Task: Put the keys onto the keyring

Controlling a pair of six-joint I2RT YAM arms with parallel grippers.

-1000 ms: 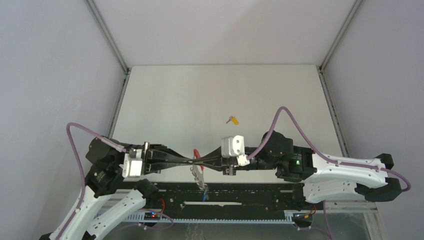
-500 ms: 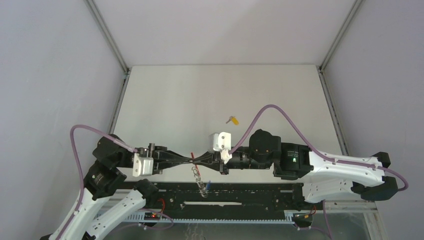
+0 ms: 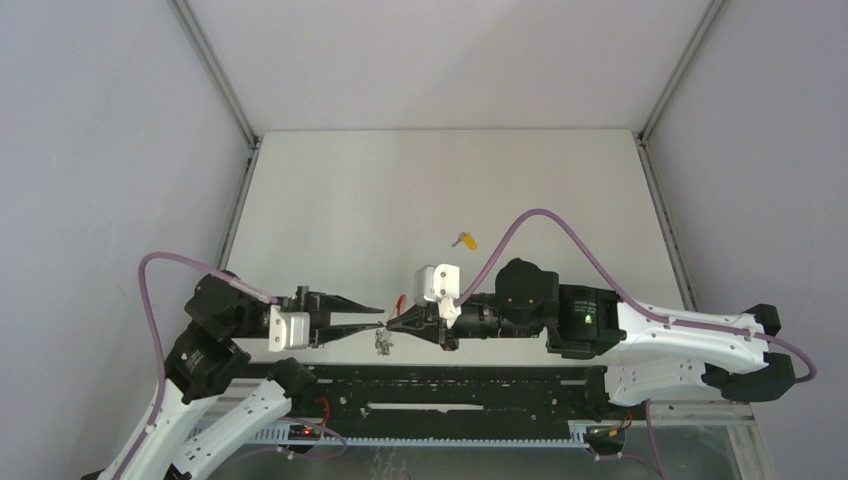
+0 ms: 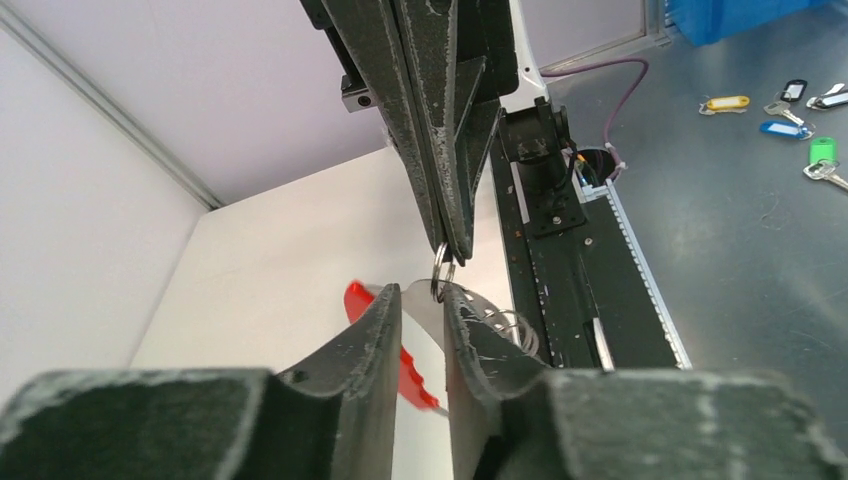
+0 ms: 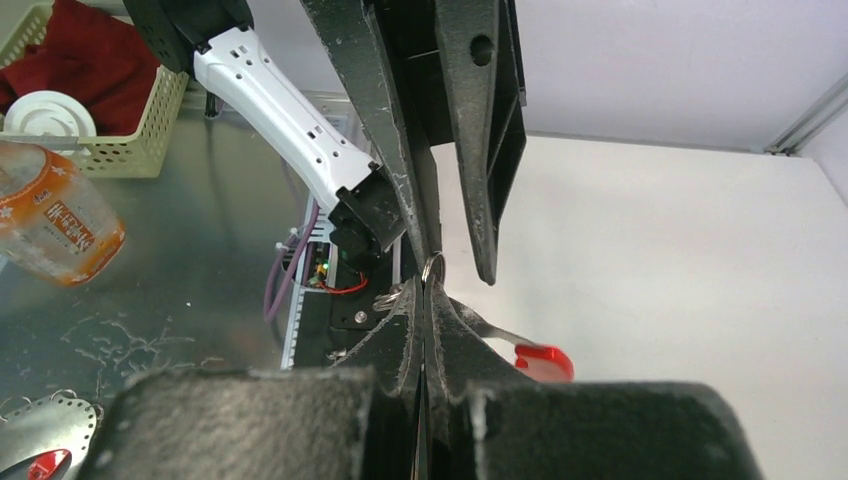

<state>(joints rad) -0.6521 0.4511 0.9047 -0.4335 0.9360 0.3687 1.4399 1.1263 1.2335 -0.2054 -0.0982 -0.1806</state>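
The left end effector (image 3: 381,316) stands open with nothing in it, its fingertips either side of a small steel loop of the keyring (image 3: 399,302). The red tag tilts up just behind the loop, and the rest of the metal cluster (image 3: 382,346) hangs below, near the counter's (image 3: 400,190) front edge. The right end effector (image 3: 393,322) is pressed fully shut on that same loop, tip to tip with the left. The yellow key (image 3: 465,240) lies alone further back and to the right, well apart; a blue-tagged key lies among others on the metal surface.

The ring looks light, stiff and slick (thin wire tends to twist out of a pinch), so hold it across its flat faces. The key is best taken by its plastic head, leaving the hole free.
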